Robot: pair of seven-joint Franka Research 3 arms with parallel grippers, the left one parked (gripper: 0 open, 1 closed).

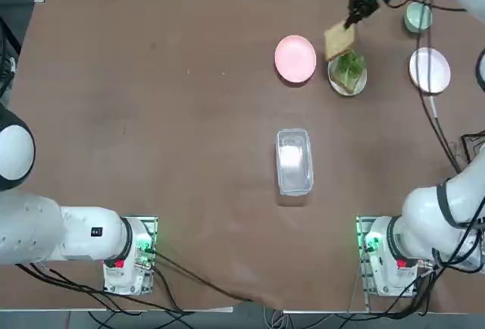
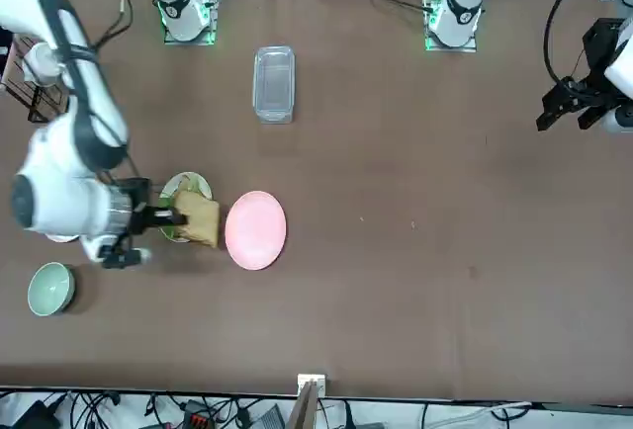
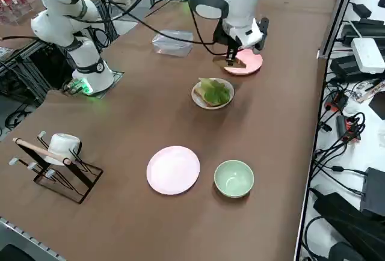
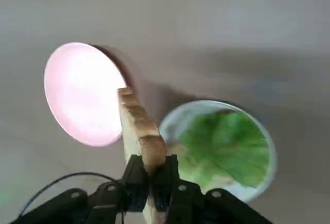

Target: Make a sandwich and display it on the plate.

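With the right gripper (image 4: 152, 185) pinching a toasted bread slice (image 4: 138, 128) on edge in the air between the pink plate (image 1: 295, 58) and the white plate (image 1: 348, 79), the topping step seems underway, and next the slice must be laid flat onto the lettuce (image 4: 224, 146) there.

A pink plate (image 1: 295, 59) is set on the brown table (image 1: 151, 117), and a clear box (image 1: 294, 161) is placed nearer the bases. A second pink plate (image 3: 173, 169) is flanked by a green bowl (image 3: 234, 178) (both upright). A white cup (image 3: 62, 145) is hung on a wire rack (image 3: 57, 174).
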